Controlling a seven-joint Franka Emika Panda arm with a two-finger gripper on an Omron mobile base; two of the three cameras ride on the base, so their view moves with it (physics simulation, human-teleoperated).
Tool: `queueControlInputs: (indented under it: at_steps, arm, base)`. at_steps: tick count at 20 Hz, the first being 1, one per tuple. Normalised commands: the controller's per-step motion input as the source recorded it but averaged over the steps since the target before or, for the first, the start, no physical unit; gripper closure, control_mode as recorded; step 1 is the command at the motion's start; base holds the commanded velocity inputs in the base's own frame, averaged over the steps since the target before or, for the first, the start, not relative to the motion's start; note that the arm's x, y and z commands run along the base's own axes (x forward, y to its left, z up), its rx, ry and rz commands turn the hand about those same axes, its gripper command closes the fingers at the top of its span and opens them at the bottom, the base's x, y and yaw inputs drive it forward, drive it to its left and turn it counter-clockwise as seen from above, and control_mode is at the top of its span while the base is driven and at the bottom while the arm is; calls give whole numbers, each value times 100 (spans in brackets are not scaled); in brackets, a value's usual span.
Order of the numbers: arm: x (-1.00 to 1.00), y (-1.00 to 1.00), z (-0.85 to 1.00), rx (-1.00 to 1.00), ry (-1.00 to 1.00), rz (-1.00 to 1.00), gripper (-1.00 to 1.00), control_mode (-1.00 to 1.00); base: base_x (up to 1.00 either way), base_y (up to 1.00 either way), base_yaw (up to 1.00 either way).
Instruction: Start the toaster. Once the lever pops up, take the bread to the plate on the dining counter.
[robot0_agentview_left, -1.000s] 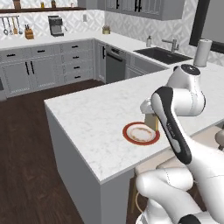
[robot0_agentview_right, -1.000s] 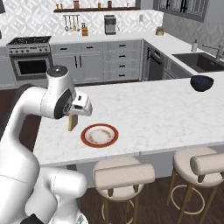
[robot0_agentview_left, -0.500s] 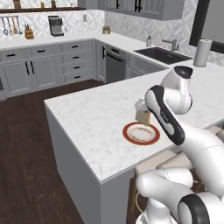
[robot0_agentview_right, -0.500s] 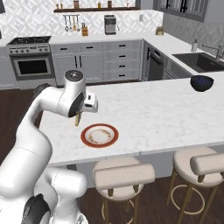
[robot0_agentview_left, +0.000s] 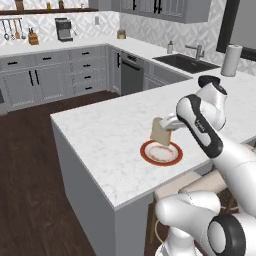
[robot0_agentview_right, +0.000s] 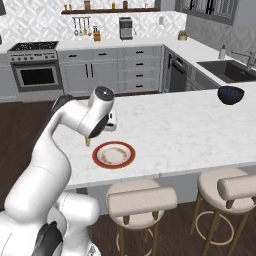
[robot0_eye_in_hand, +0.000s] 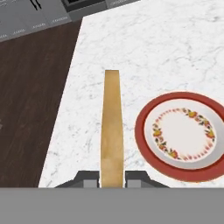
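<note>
A: Bread (robot0_eye_in_hand: 112, 131), one slice, golden-tan crust. Where is it?

B: In the tool (robot0_eye_in_hand: 112, 178). The two dark tips are clamped on either face of the slice, which runs edge-on straight out ahead of them in the hand view. In the left base view the bread (robot0_agentview_left: 161, 131) hangs from the tool (robot0_agentview_left: 168, 126) with its pale face showing, held up off the marble.

A: Plate (robot0_eye_in_hand: 182, 135), one, reddish-brown rim, cream centre with a ring of small fruit print. Position?

B: Just beside the tool, off to the right of the slice in the hand view. It lies flat on the bench (robot0_eye_in_hand: 144, 52) with nothing on it. In the left base view the plate (robot0_agentview_left: 161, 152) sits below the slice's lower edge; whether the two touch I cannot tell from there. In the right base view the plate (robot0_agentview_right: 114, 154) is just in front of the tool, near the bench's front edge.

A: Bench, white grey-veined marble top. Other items?

B: One dark bowl (robot0_agentview_right: 231, 94), well apart from the tool, at the far end. Two round stools (robot0_agentview_right: 141, 200) stand under the front edge.
</note>
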Motion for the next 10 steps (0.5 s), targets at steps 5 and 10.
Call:
queueControlInputs:
  at_steps: [5,10]
  arm:
    - [37,0,-54,0,0,0,100,-100]
    - [22,0,-55,0,-3,0,100,-100]
  base:
    - [0,0,0]
    - [0,0,0]
